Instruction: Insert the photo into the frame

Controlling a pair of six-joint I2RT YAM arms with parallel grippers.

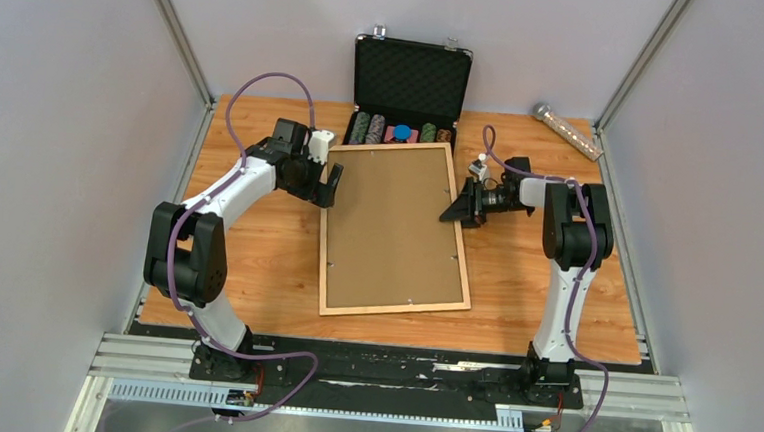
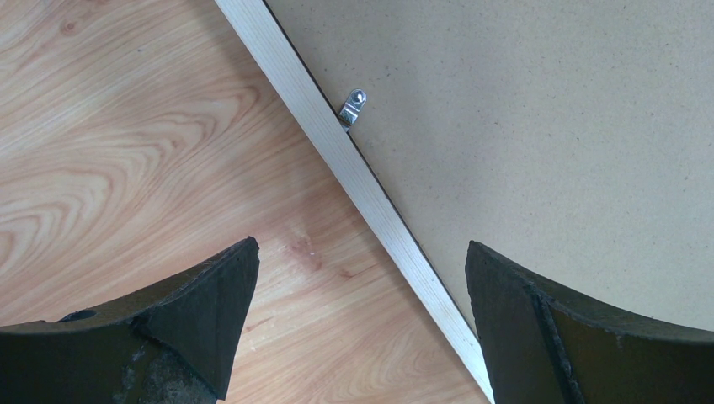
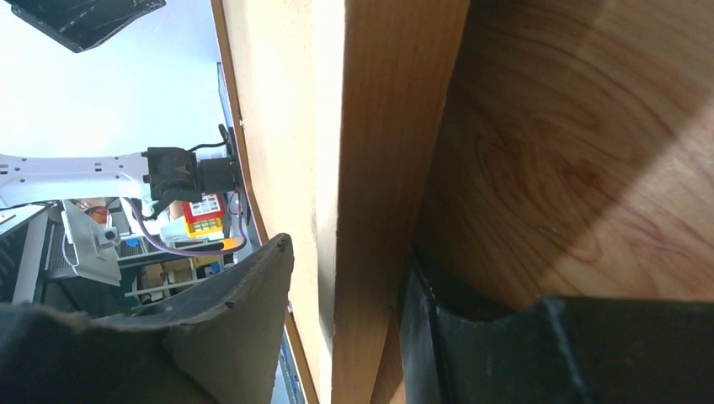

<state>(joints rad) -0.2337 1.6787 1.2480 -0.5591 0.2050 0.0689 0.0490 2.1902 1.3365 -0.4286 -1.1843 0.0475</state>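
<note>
Left gripper jaws spread wide above frame rail; right gripper straddles opposite rail, clamping unclear; wooden table, grey walls.

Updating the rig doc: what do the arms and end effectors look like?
Left arm and right arm: white links, black joint housings, purple cable looping along each. Left end effector and right end effector: black, with curved wedge-shaped fingers.
</note>
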